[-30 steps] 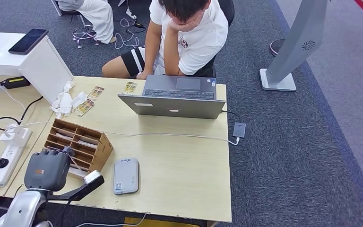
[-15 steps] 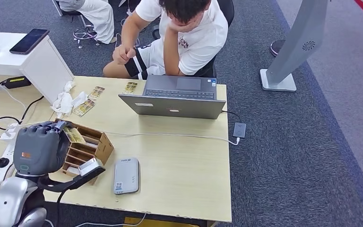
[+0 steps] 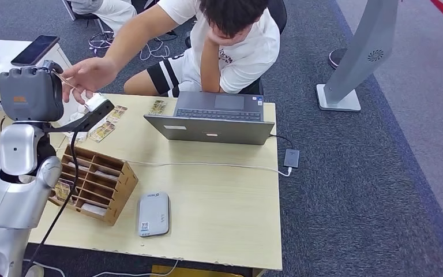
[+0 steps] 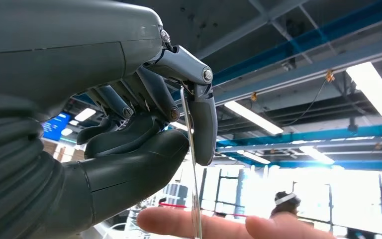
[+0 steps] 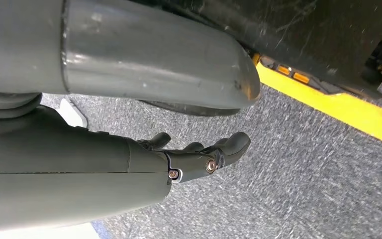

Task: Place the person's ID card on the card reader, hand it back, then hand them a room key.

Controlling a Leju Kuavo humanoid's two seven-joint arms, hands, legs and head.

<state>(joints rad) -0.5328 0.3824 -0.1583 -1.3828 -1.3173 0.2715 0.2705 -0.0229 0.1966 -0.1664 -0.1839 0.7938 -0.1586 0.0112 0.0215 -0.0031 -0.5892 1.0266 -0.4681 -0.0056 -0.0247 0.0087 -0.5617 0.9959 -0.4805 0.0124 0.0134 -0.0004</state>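
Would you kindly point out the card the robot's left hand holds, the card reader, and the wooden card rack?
card (image 4: 193,164), left wrist view, on its thin edge.
card reader (image 3: 153,214), head view, middle of its grey top.
wooden card rack (image 3: 101,183), head view, on its slotted front.

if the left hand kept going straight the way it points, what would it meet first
Most likely the person's hand, reaching right in front of the left hand. The card it pinches already seems to touch the person's fingers in the left wrist view, though depth is hard to judge.
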